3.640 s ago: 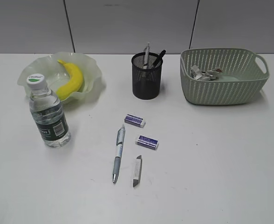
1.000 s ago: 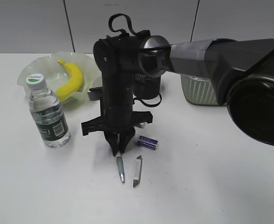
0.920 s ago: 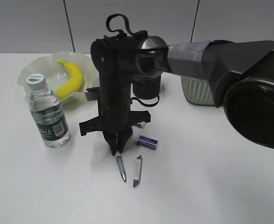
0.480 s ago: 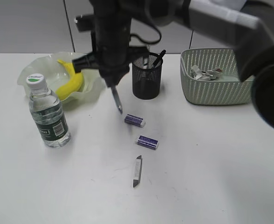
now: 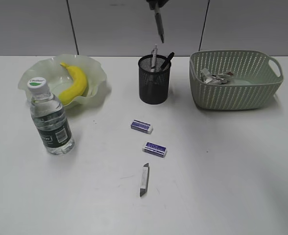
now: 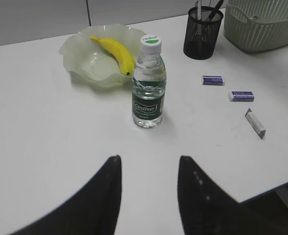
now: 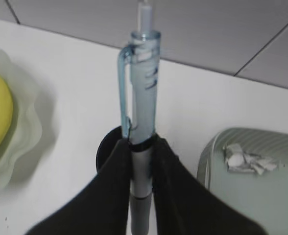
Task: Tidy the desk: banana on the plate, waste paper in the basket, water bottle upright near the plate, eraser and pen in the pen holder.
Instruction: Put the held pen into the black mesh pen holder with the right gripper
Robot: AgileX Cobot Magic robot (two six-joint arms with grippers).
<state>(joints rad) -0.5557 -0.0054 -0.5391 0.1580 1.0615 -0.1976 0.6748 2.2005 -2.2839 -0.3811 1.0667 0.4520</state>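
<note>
Right claw [image 7: 141, 161] clamps the pen [image 7: 143, 117] vertical, hanging above the pen holder [image 5: 154, 79] at 12 o'clock on the bench. Risk: released off-centre, the tip hits the rim or the pens already inside and tips out. Left claw [image 6: 149, 171] open, empty.

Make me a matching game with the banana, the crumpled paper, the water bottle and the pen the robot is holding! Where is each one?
Things:
1. banana
2. waste paper
3. water bottle
4. pen

Places:
A. standing upright on the desk
B. pinched in the right gripper, above the pen holder
C. lying in the plate
D. inside the basket

Pairs: 1-C, 2-D, 3-A, 4-B
</note>
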